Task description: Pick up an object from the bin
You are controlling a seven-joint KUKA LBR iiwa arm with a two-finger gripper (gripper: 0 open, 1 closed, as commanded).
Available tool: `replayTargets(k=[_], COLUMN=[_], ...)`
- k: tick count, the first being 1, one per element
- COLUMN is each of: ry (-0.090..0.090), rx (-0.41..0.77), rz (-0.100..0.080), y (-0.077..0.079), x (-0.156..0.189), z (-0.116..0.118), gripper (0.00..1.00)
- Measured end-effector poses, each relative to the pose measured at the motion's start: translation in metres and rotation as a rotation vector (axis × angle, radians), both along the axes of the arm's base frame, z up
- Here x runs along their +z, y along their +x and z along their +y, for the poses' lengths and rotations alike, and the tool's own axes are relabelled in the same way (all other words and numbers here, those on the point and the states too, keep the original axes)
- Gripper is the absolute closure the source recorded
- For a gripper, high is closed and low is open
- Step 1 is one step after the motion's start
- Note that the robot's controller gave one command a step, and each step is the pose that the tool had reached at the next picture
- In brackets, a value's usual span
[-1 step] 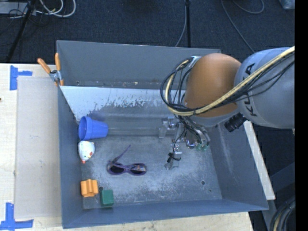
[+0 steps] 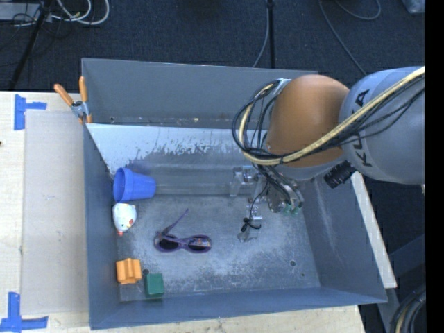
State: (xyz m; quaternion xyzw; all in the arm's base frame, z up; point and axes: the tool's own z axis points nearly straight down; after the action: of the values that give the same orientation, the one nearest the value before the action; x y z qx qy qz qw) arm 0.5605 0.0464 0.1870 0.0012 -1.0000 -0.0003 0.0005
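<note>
- My gripper (image 2: 250, 226) hangs low over the grey bin (image 2: 208, 109) floor, just right of the purple sunglasses (image 2: 183, 242), not touching them.
- My orange wrist cover (image 2: 305, 120) hides its upper part; whether it is apart or together, I cannot tell.

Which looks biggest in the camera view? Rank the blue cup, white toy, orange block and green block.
1. blue cup
2. white toy
3. orange block and green block: too alike to rank.
</note>
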Motion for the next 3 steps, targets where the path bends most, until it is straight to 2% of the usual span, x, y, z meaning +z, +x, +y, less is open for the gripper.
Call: replayTargets(k=[1, 2, 3], ry=[-0.001, 0.0, -0.001], rx=[0.032, 0.206, 0.024], rz=[-0.003, 0.009, 0.0], y=[-0.009, -0.022, -0.014], x=[-0.041, -0.07, -0.117], z=[0.036, 0.069, 0.073], gripper=[0.0, 0.0, 1.0])
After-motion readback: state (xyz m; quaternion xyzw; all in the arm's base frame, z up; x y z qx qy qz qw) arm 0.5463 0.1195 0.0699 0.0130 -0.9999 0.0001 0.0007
